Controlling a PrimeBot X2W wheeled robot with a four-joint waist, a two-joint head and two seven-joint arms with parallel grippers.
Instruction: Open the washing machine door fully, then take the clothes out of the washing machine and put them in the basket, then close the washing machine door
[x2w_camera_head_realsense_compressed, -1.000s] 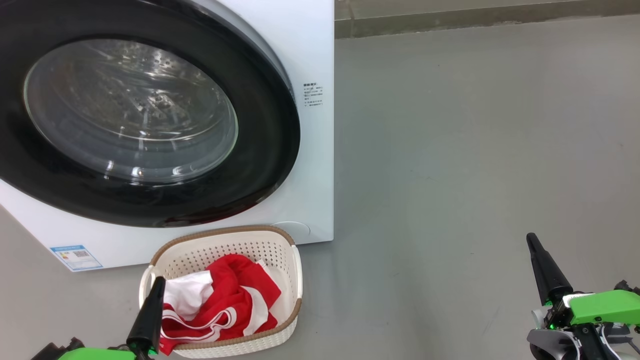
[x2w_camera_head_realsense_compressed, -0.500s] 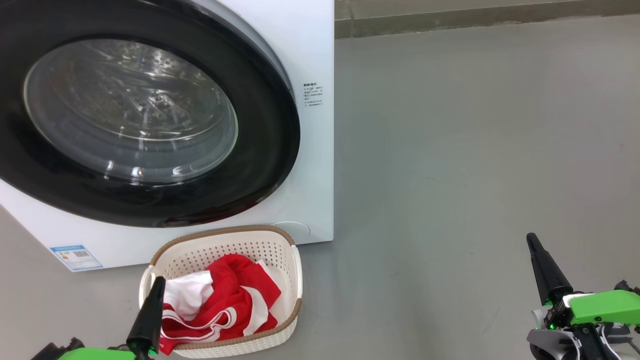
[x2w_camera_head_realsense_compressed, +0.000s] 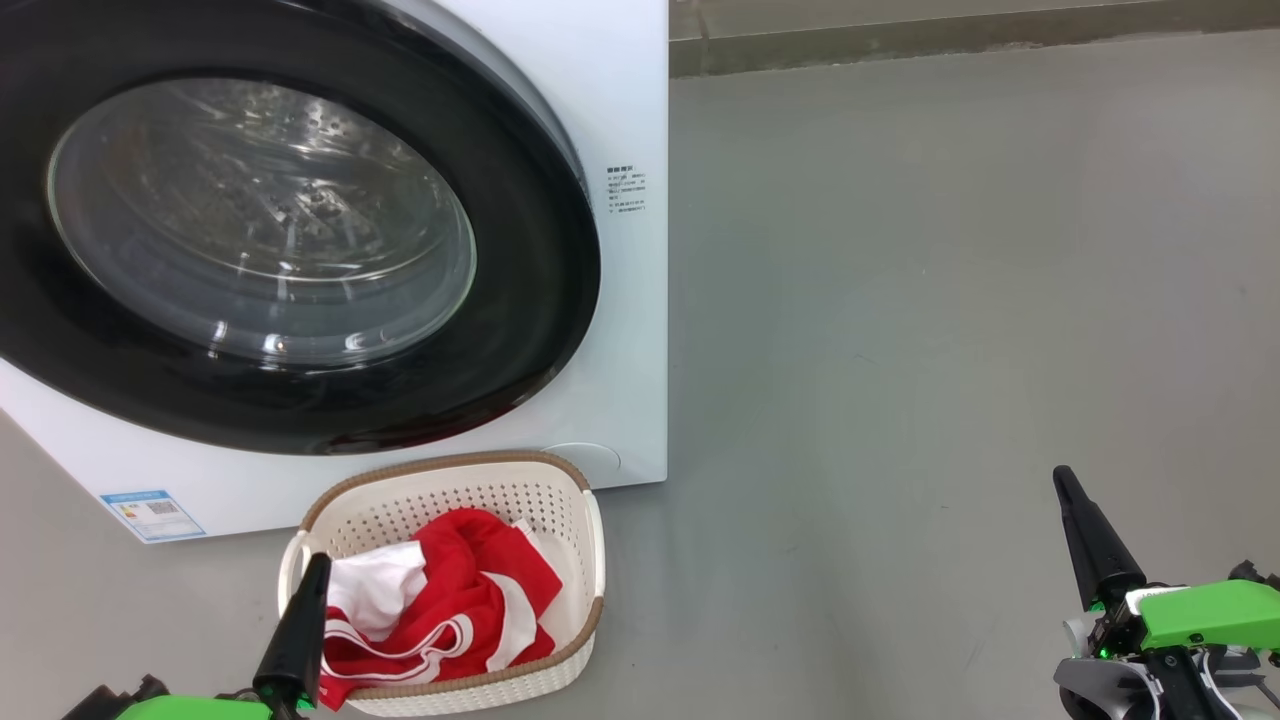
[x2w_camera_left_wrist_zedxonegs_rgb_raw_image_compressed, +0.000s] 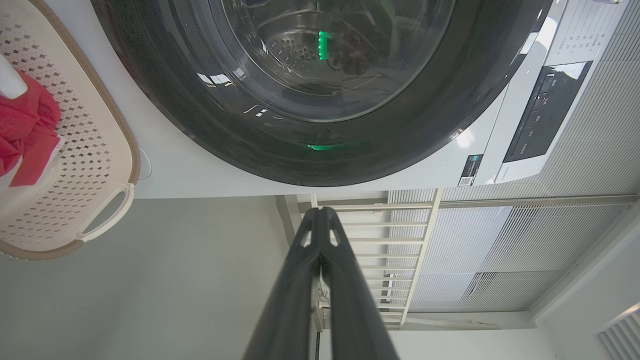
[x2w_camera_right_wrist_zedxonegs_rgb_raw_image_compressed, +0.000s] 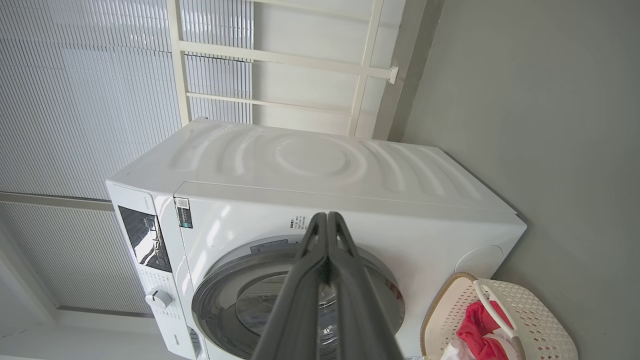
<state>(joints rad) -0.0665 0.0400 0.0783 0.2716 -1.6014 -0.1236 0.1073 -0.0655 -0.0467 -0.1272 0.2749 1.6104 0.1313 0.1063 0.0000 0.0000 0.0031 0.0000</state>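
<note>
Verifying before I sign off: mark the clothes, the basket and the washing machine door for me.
the clothes (x2w_camera_head_realsense_compressed: 470, 590), head view, red fabric in the middle of the pile.
the basket (x2w_camera_head_realsense_compressed: 450, 500), head view, perforated far wall.
the washing machine door (x2w_camera_head_realsense_compressed: 535, 290), head view, black rim right of the glass.

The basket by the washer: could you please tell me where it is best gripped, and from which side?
On the basket, take the right-hand handle from above on the open-floor side: it is a loop standing off the wall, with a slot for a finger. The washer crowds the far rim; clothes lie inside.
</note>
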